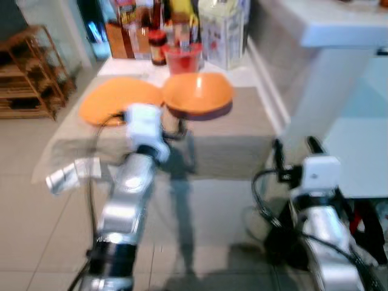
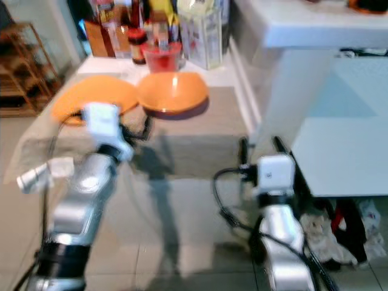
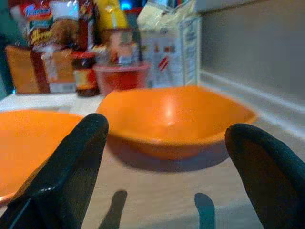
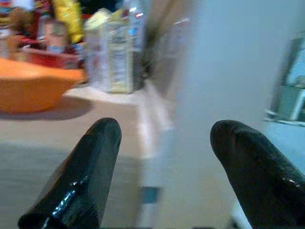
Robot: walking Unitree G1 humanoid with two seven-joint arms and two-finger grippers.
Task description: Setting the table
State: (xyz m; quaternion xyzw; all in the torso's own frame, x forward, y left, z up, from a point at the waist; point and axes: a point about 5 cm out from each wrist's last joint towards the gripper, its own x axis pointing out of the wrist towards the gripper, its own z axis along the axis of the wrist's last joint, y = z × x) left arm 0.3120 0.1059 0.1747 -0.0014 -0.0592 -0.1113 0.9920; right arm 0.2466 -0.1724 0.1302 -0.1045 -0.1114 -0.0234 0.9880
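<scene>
An orange bowl (image 1: 197,94) stands on the beige-covered table (image 1: 230,151), with a flat orange plate (image 1: 118,100) touching it on its left. My left gripper (image 1: 174,130) hovers low over the table just in front of the bowl. It is open, and in the left wrist view the bowl (image 3: 174,119) sits beyond the gap between the two black fingers (image 3: 71,167). My right gripper (image 1: 296,147) is open too, held off the table's right front corner beside a white column (image 1: 321,91), with nothing between its fingers (image 4: 86,167).
Jars, a red tub (image 1: 182,57) and a white carton (image 1: 221,36) crowd the back of the table. A wooden shelf (image 1: 27,73) stands at the left. A crumpled silver-white thing (image 1: 73,173) lies at the table's front left. Cloths (image 2: 327,233) lie on the tiled floor at the right.
</scene>
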